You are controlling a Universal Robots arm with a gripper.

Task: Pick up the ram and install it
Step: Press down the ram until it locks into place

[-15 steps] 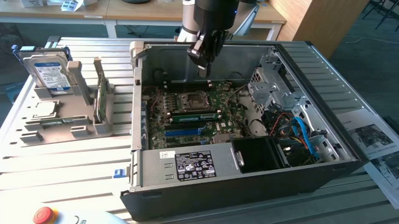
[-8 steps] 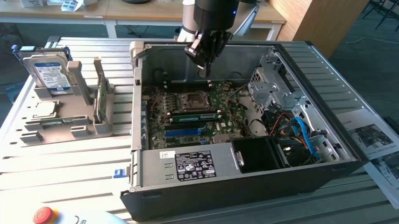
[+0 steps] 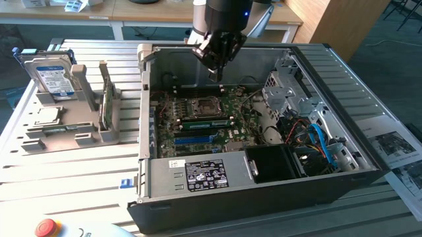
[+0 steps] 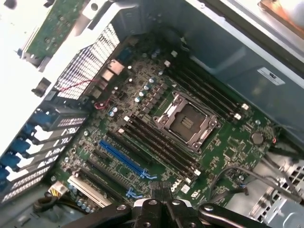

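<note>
- Your gripper (image 3: 216,74) hangs above the open case (image 3: 264,197), over the back part of the board (image 3: 204,123), with its fingers pointing down. The jaws are clenched together and nothing is between them.
- In the wrist view, the gripper (image 4: 161,190) shows as dark closed fingers over the board's (image 4: 142,118) edge, near the blue slot (image 4: 121,159).
- The ram (image 3: 104,106) stands on edge in the grey holder (image 3: 72,133), on the exterior view's left, outside the case. It is well apart from your gripper.
- One green stick (image 3: 205,123) already lies in a slot on the board, just below the empty socket (image 3: 203,106) as the exterior view shows it.
- The socket (image 4: 186,121) sits open in the wrist view, with rows of dark slots (image 4: 156,147) on both sides of it.
- The hard drive (image 3: 53,74) stands upright in the same holder, behind the ram. A small silver chip (image 3: 46,116) lies flat in front of it.
- A red button (image 3: 47,227) sits at the table's near corner, on the exterior view's left.
</note>
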